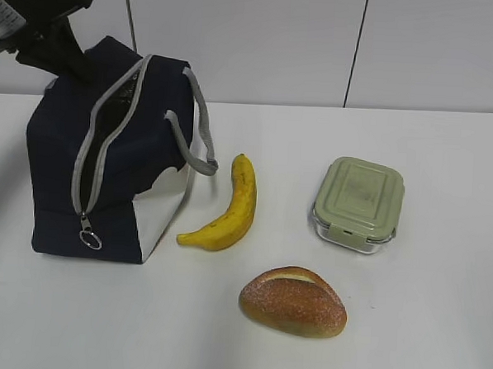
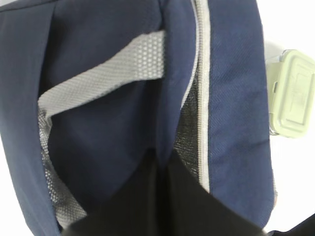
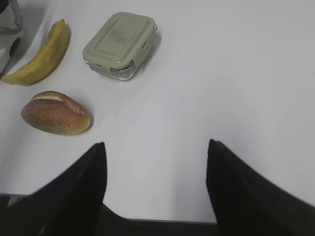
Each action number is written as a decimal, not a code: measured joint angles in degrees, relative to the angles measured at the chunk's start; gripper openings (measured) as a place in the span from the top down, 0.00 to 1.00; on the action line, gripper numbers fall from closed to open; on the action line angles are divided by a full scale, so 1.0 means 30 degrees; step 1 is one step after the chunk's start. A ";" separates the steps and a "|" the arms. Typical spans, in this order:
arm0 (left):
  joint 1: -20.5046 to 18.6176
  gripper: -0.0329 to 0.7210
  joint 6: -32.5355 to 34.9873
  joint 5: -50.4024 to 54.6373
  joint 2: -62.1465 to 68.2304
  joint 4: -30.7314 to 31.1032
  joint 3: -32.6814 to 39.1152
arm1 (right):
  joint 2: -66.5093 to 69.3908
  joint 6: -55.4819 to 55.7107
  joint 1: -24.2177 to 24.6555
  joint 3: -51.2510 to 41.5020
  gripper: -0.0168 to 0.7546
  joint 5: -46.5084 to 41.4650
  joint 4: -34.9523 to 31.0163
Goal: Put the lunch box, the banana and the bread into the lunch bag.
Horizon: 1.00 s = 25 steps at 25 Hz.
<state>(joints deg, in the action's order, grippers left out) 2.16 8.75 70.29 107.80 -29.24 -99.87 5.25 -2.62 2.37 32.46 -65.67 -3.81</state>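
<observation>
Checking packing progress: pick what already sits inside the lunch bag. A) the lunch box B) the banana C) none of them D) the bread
C: the banana, the bread and the lunch box all lie on the table beside the lunch bag.

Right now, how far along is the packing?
Done: the lunch bag is unzipped. In hand: the left gripper is pinching the bag's fabric at its top; the right gripper is open and empty. Left: banana, bread and lunch box all sit on the table.
</observation>
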 joint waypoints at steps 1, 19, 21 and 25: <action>0.0000 0.96 0.0000 0.0000 0.0000 0.0000 0.0000 | 0.0684 0.0000 0.0000 0.0196 0.37 0.0051 -0.0170; 0.0000 0.96 -0.0008 0.0000 0.0000 -0.0008 0.0000 | 1.4263 0.0000 0.0000 0.4323 0.37 0.2980 -0.5730; 0.0000 0.96 -0.0008 0.0000 0.0000 -0.0008 0.0000 | 1.5789 0.0000 0.0000 0.5018 0.37 0.3024 -0.6005; 0.0000 0.96 -0.0008 0.0000 0.0000 -0.0023 0.0000 | 1.8792 -0.0442 0.0000 0.6283 0.37 0.3173 -0.6999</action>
<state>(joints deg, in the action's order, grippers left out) 2.16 8.73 70.29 107.80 -29.31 -99.87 61.63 -3.94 2.37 51.31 -56.15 -24.81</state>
